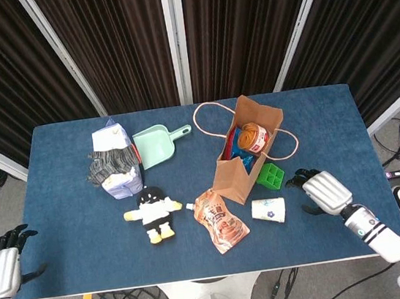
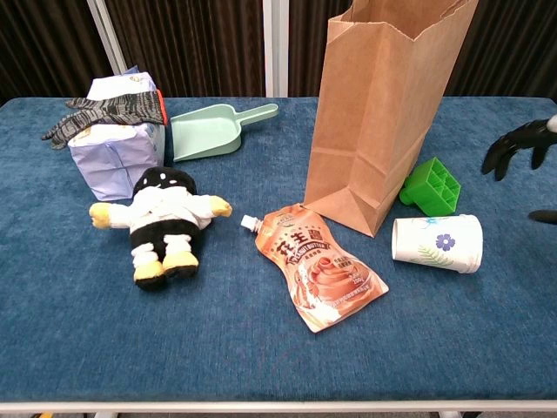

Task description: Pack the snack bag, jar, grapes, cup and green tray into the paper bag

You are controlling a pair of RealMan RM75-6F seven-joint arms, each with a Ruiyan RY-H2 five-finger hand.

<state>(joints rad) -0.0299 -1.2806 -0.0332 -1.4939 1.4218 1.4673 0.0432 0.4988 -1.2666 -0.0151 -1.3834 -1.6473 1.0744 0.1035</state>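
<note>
The paper bag (image 1: 248, 150) stands upright on the blue desk (image 1: 70, 225), mouth open, and the jar (image 1: 254, 136) sits inside it, with something blue and red beside it that is too hidden to name. Just right of the bag's base lies the green tray (image 1: 270, 176), tipped on its side. In front of the tray the cup (image 1: 268, 210) lies on its side, apart from the bag. Left of the cup, near the bag's front corner, the snack bag (image 1: 221, 220) lies flat. The right hand (image 1: 322, 191) hovers just right of the tray and cup, fingers spread and curved, holding nothing. The left hand (image 1: 0, 268) hangs off the desk's near left corner, well away from the bag, fingers apart and empty.
</note>
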